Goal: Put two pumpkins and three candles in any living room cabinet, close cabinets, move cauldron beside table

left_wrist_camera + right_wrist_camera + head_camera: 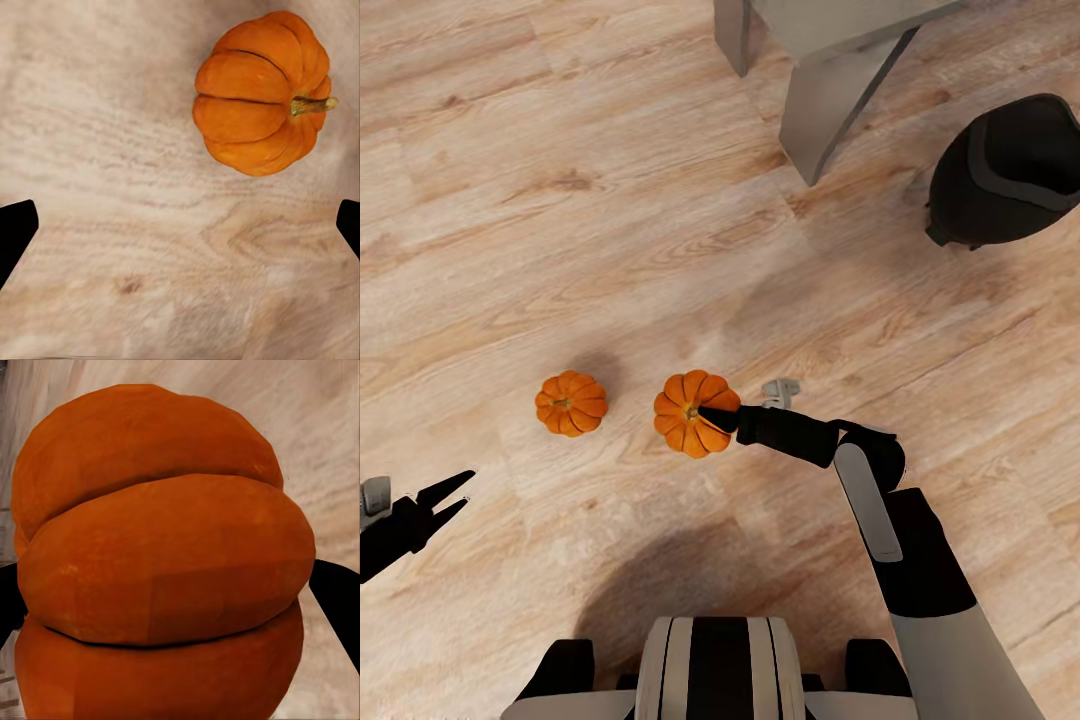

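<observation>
Pumpkins: two, one on floor. Left pumpkin lies free. Right pumpkin sits between splayed right pincer fingers, held off floor. Left pincer released. Cauldron: one, head view.

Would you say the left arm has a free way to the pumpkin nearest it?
Probably yes: the left gripper is open above bare floor, and the left pumpkin sits nearby with nothing between; the right gripper is at the other pumpkin.

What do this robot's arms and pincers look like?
The right arm has black segments, a pale grey lower shell and a grey strip. The right gripper is black and tapered; the left gripper has two pointed black fingers and a small grey fitting.
</observation>
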